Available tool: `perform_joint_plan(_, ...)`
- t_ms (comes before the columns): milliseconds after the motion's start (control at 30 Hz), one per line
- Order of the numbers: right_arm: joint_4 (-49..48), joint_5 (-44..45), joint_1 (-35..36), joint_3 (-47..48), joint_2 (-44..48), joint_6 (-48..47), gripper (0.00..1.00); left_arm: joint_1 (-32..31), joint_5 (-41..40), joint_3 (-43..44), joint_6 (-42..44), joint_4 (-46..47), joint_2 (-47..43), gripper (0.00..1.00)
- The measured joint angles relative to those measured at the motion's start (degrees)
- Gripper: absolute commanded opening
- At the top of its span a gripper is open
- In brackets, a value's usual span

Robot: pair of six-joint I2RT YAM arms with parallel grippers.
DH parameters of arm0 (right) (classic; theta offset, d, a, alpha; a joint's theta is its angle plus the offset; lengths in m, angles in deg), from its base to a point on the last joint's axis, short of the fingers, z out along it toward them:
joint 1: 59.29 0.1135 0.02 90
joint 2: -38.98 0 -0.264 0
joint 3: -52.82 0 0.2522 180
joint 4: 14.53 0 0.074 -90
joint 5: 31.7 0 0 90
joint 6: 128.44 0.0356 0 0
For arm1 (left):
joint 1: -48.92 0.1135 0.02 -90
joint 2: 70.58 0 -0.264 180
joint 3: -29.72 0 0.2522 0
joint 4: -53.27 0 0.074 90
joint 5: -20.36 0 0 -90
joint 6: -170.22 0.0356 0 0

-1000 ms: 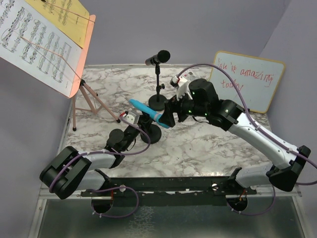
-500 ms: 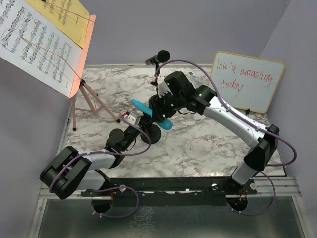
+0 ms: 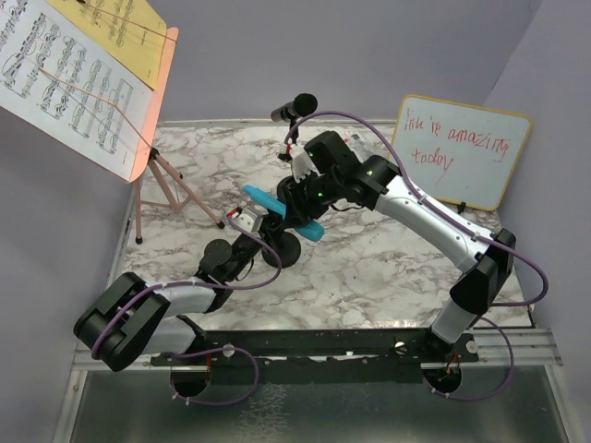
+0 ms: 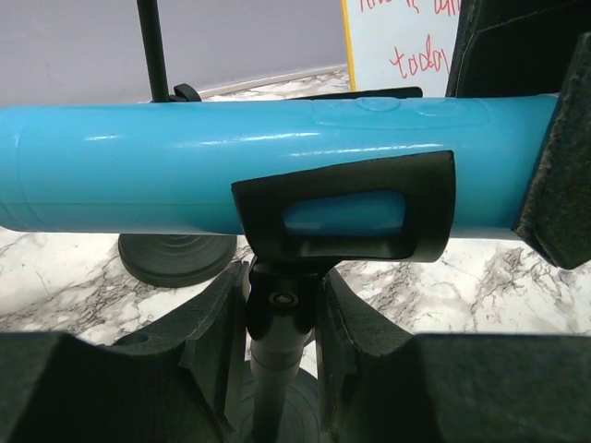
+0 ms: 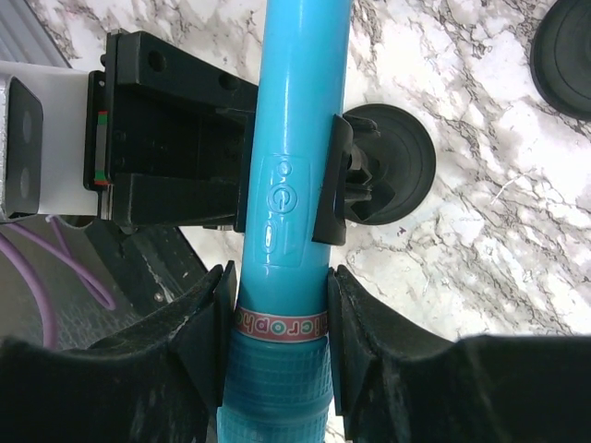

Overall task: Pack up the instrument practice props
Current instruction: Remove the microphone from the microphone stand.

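Note:
The blue microphone (image 3: pixel 277 210) lies tilted in the clip (image 4: pixel 351 208) of the near black mic pole (image 4: pixel 277 369), above its round base (image 3: pixel 288 247). My left gripper (image 3: pixel 254 231) is shut on that pole just below the clip (image 4: pixel 282 332). My right gripper (image 3: pixel 300 208) is shut on the blue microphone (image 5: pixel 295 138) at its pink band near the head (image 5: pixel 280 323). The black microphone (image 3: pixel 294 108) sits on the far pole (image 3: pixel 295 152). The pink music rack (image 3: pixel 159 83) stands at the back left on tripod legs (image 3: pixel 162 189), holding sheet-music pages (image 3: pixel 65 74).
A wood-framed whiteboard (image 3: pixel 462 148) with red writing leans at the back right. The far pole's round base (image 3: pixel 294 191) stands just behind the two grippers and shows in the right wrist view (image 5: pixel 565 51). The marble tabletop (image 3: pixel 388 277) ends in a metal rail at the front.
My right arm moved down a little at the blue microphone, and its jaws now close on it. The left arm has not moved.

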Motion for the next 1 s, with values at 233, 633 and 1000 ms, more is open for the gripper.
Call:
perform_joint_plan(233,0.0,-0.1,-0.1,-0.5,0.3,-1.4,0.00,-0.5,-1.9,0.6,-0.2,-2.2,-0.8,0.00)
perform_joint_plan(633,-3.4,-1.4,-0.2,-8.2,3.7,-7.3,0.00,-2.3,-7.1,0.7,-1.5,-6.6,-3.3,0.00)
perform_joint_plan(1000,-8.9,-1.6,-0.2,-17.4,9.2,-8.5,0.00,-2.7,-7.8,0.7,-3.2,-9.6,-5.2,0.00)
